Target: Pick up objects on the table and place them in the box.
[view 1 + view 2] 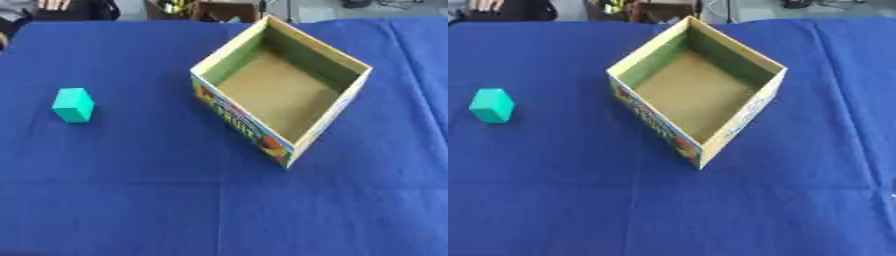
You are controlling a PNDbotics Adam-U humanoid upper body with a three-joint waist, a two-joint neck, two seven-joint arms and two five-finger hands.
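The open-topped cardboard box [346, 100] sits on the blue tablecloth [131, 190], one corner toward the camera. The teal block [73, 105] lies well left of the box, outside it. Neither robot hand appears in either view, so finger state cannot be told.

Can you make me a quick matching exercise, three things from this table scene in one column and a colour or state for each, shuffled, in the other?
Things:
1. block
2. box
3. tablecloth

Descriptions:
A. dark blue, spread under everything
B. teal, standing alone on the robot's left side
C. open on top, nothing inside, printed side wall

Pairs: 1-B, 2-C, 3-A
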